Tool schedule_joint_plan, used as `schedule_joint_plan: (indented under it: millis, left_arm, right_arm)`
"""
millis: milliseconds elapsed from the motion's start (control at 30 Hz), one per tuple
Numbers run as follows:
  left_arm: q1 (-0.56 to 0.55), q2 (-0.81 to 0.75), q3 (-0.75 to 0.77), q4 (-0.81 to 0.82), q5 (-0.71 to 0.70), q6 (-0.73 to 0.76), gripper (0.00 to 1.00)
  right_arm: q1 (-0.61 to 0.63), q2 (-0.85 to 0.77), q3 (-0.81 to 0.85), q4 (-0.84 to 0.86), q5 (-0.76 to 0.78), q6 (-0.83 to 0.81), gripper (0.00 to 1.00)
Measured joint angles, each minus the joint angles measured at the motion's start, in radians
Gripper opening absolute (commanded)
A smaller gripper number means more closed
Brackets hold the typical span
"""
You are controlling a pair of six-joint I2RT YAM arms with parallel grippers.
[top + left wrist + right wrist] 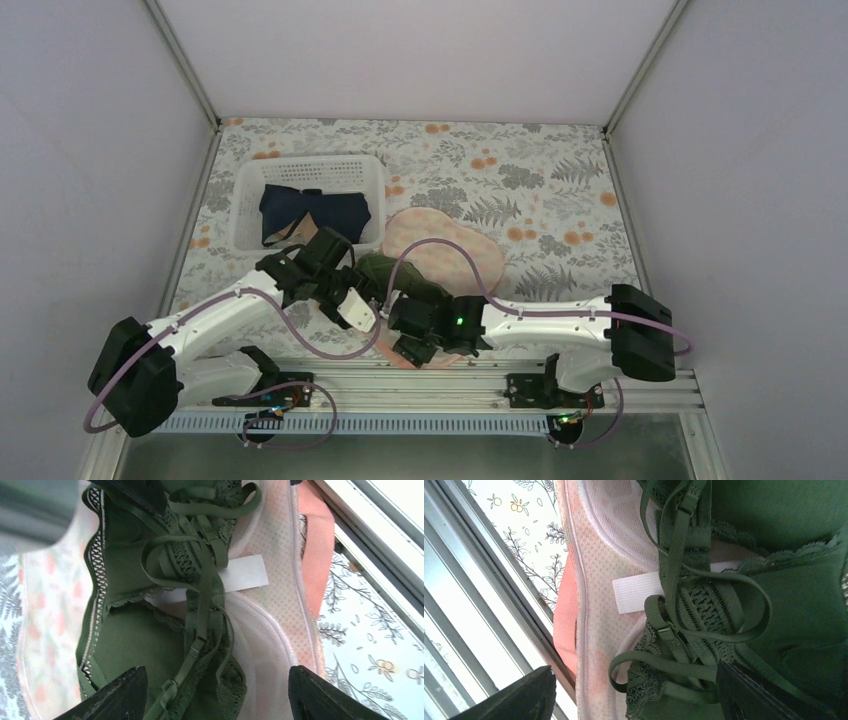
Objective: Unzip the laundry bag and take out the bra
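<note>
The laundry bag (pixel 450 248) lies in the middle of the floral table, with its near end under both wrists. Its zip edge stands apart in the wrist views, showing the pale mesh lining (pixel 280 595) (pixel 596 580). The olive-green bra (pixel 377 268) lies in that opening, cups and tangled straps showing (pixel 130 645) (pixel 794 595). My left gripper (pixel 357 308) (pixel 217 695) is open, its fingers standing either side of the bra and the mesh edge. My right gripper (pixel 404 328) (pixel 634 695) is open too, one finger by the rail and the other over the bra's straps.
A white slotted basket (pixel 250 205) with a navy-blue cloth (pixel 315 213) stands at the back left. The metal rail (pixel 430 385) runs along the near edge, right beside the bag's end. A white label (pixel 245 573) is sewn inside the bag. Walls enclose the table.
</note>
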Motion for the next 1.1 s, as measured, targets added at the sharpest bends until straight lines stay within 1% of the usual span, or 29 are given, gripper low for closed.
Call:
schedule_joint_plan:
  millis: [67,133,233,367,567,667,800,967,1067,1100]
  left_arm:
    - [0.000,0.000,-0.012,0.024,0.014,0.011,0.67]
    - [-0.001,0.008,-0.044,0.092,0.012,0.020,0.66]
    - [0.000,0.036,-0.107,0.190,-0.046,0.039,0.66]
    - [0.001,0.068,-0.160,0.253,-0.095,0.067,0.66]
    - [0.002,0.067,-0.191,0.336,-0.134,0.077,0.54]
    - [0.002,0.061,-0.196,0.351,-0.140,0.074,0.52]
    - [0.002,0.052,-0.196,0.370,-0.140,0.073,0.53]
    - [0.002,0.042,-0.196,0.374,-0.133,0.069,0.52]
    - [0.002,0.041,-0.198,0.383,-0.133,0.069,0.45]
    - [0.002,0.041,-0.203,0.392,-0.133,0.070,0.39]
  right_arm:
    - [0.006,-0.002,0.005,-0.015,0.026,-0.032,0.84]
    - [0.012,0.002,0.006,-0.045,0.058,-0.046,0.84]
    - [0.041,0.005,0.013,-0.066,0.085,-0.043,0.84]
    - [0.081,0.007,0.031,-0.065,0.103,-0.023,0.83]
    - [0.077,0.039,0.036,-0.072,0.112,-0.010,0.84]
    - [0.074,0.058,0.044,-0.078,0.136,-0.023,0.86]
    - [0.069,0.055,0.044,-0.070,0.160,-0.088,0.85]
    - [0.058,0.053,0.044,-0.038,0.159,-0.206,0.85]
    - [0.059,0.053,0.044,-0.028,0.166,-0.287,0.86]
    - [0.058,0.051,0.042,-0.024,0.167,-0.317,0.87]
